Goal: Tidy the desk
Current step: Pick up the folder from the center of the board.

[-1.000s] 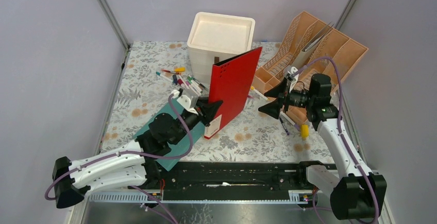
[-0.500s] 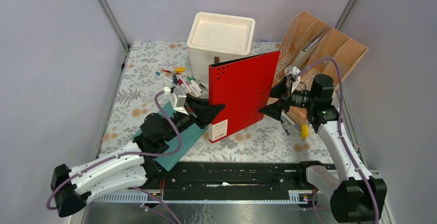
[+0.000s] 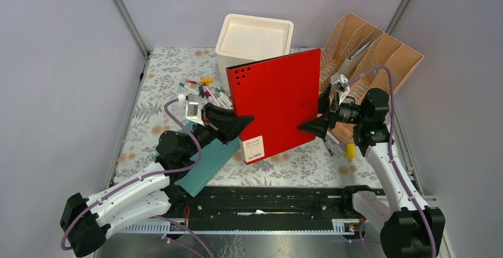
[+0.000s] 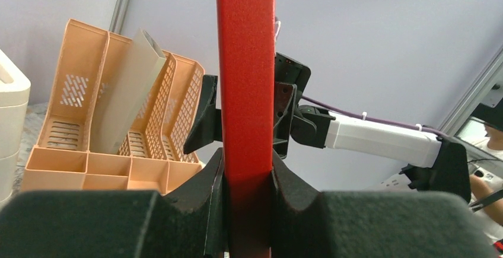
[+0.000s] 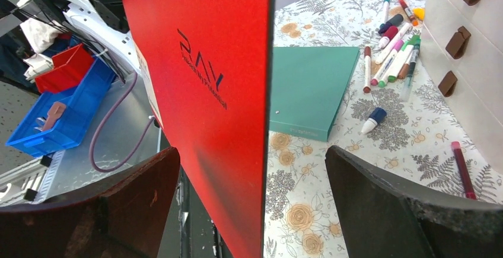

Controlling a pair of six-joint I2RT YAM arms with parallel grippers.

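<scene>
behind the red binder (image 3: 273,101), a tan slotted file rack (image 3: 379,53) holds one pale flat folder (image 4: 127,92), and a white square bin (image 3: 258,17) stands beside the rack. the left gripper (image 3: 240,121) is clamped on the binder's spine. the right gripper (image 3: 311,126) is spread wide astride the opposite edge, touching neither face. the fern-printed cloth desk (image 3: 166,86) lies beneath the binder. loose markers (image 3: 213,95) and a matte teal binder (image 3: 207,163) lie on the spine side.

Plain lilac-grey walls (image 3: 59,62), evenly lit, joined by bare metal corner posts (image 3: 123,12).
</scene>
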